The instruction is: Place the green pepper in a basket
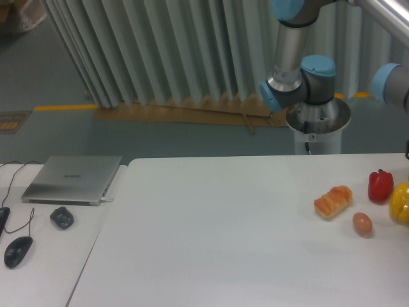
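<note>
The green pepper is out of view, and no basket shows either. Only the arm's base [317,118] and its grey and blue links [291,48] show at the upper right, behind the table's far edge; the gripper itself is outside the frame. A blue joint [391,83] pokes in at the right edge.
On the white table [211,230], at the right: a bread roll [333,201], a brown egg [362,223], a red pepper [381,185] and a yellow pepper [401,203] cut by the frame edge. A laptop [73,179], a dark small object [62,217] and a mouse [18,251] lie left.
</note>
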`<state>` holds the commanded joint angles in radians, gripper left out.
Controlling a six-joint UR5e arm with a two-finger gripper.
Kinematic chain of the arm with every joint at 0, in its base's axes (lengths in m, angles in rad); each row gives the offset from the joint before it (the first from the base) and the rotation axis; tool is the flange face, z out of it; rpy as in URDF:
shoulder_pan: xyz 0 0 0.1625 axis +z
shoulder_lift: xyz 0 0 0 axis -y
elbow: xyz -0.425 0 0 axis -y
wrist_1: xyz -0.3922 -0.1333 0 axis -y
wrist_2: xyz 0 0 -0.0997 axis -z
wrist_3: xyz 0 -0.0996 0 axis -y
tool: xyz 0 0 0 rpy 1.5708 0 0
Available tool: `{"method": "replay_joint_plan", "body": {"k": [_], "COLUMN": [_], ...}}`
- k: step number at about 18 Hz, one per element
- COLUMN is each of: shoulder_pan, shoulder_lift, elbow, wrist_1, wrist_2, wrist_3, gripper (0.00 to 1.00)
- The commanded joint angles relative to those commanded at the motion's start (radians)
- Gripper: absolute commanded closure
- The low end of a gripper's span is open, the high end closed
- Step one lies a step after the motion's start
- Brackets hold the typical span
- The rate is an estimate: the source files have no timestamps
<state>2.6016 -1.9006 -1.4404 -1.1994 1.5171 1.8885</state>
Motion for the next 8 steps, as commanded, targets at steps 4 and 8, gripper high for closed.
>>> {"method": "replay_joint_plan", "body": {"k": [4,8], "shoulder_pan": [-0.003,-0.005], "shoulder_lift": [0.008,0.028], "elbow": [0.0,-0.012], "wrist_1": [-0.06,-0.08], "wrist_2": [0.018,0.06], "wrist_3": [0.011,0.011], "gripper": [0.0,0.0]}}
